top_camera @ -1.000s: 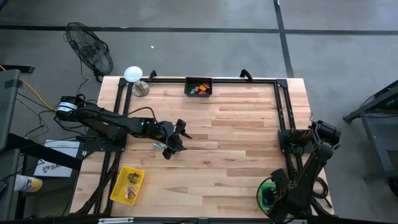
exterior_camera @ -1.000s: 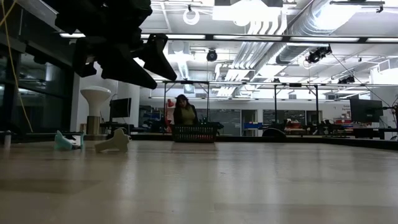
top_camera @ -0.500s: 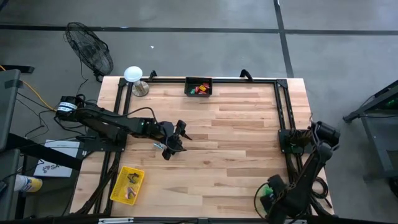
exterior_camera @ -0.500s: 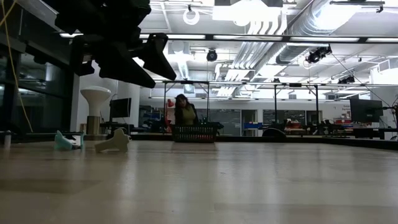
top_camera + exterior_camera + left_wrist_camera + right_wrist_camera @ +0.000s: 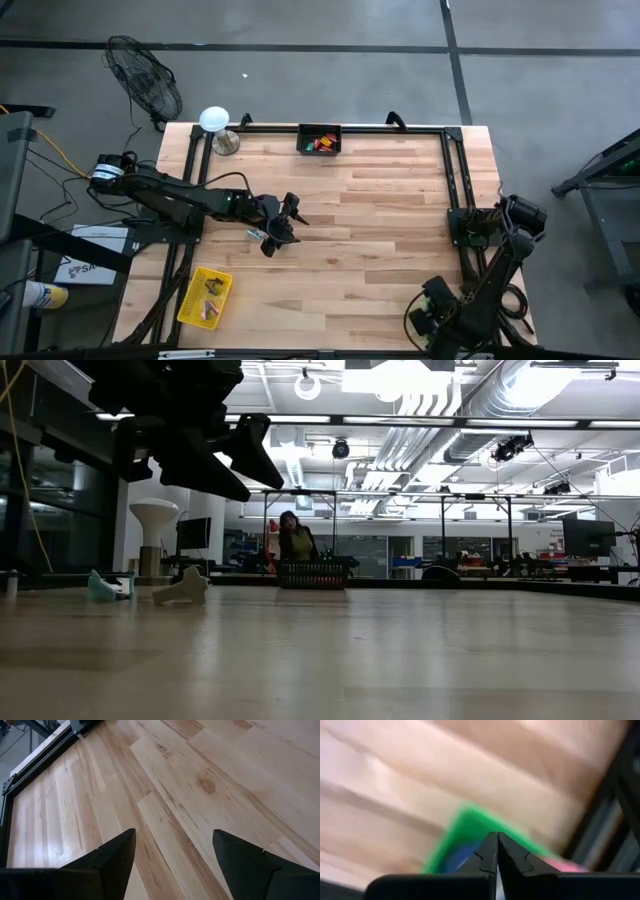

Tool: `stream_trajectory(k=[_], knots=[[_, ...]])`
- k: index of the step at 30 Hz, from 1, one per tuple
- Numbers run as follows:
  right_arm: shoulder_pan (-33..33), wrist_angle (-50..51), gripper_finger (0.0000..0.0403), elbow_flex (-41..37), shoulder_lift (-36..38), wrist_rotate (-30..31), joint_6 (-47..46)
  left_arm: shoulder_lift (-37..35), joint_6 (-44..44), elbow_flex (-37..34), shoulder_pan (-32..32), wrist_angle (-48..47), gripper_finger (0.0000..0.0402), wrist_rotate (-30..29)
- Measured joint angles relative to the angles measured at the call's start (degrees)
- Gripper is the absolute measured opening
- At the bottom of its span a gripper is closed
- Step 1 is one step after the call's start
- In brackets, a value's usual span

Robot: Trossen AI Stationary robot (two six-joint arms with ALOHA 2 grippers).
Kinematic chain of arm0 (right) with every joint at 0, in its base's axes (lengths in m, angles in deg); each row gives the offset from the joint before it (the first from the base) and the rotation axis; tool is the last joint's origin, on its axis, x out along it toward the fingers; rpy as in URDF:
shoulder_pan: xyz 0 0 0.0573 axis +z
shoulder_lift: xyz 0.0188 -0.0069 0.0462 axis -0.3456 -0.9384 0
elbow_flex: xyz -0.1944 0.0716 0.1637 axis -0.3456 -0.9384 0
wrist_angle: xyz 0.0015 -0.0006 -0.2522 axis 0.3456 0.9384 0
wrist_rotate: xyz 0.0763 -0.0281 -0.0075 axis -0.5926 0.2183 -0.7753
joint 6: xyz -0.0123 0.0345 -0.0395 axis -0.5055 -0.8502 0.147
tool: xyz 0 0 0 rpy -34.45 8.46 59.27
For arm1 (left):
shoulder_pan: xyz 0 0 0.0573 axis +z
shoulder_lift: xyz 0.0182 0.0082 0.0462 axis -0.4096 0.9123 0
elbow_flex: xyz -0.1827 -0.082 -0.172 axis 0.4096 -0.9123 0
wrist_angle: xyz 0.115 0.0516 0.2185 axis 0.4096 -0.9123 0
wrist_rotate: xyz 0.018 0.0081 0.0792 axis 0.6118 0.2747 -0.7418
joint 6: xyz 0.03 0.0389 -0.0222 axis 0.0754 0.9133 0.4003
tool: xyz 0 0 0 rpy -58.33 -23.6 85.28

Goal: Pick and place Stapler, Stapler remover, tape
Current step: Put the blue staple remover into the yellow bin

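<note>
Both arms hang over the counter point(image 5: 380, 230): left pincer point(image 5: 283, 222) spread and empty mid-counter, right pincer point(image 5: 496, 851) pressed together above a green bin point(image 5: 470, 822).

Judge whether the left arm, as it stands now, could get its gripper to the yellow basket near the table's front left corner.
Probably yes. The left gripper hangs open and empty above bare wood, and the yellow basket sits on that arm's own side with nothing visible between them. The right gripper is shut, far off at the opposite front corner.
</note>
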Motion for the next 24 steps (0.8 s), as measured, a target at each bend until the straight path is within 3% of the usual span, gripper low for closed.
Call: stream_trajectory(k=[6, 15, 24], knots=[[-2.36, 1.51, 0.0, 0.0, 0.04, 14.37, 5.62, 0.0, 0.01, 0.0, 0.04, -0.53, 0.0259, -0.33], [-11.58, 3.07, 0.0, 0.01, 0.07, 32.92, 23.92, -2.31, -0.47, 0.07, 0.11, -6.01, 0.0259, -3.43], [-24.51, 0.23, 0.0, 0.02, 0.13, 34.48, 46.86, -11.83, -7.61, 0.03, 0.02, -19.43, 0.0259, -6.46]])
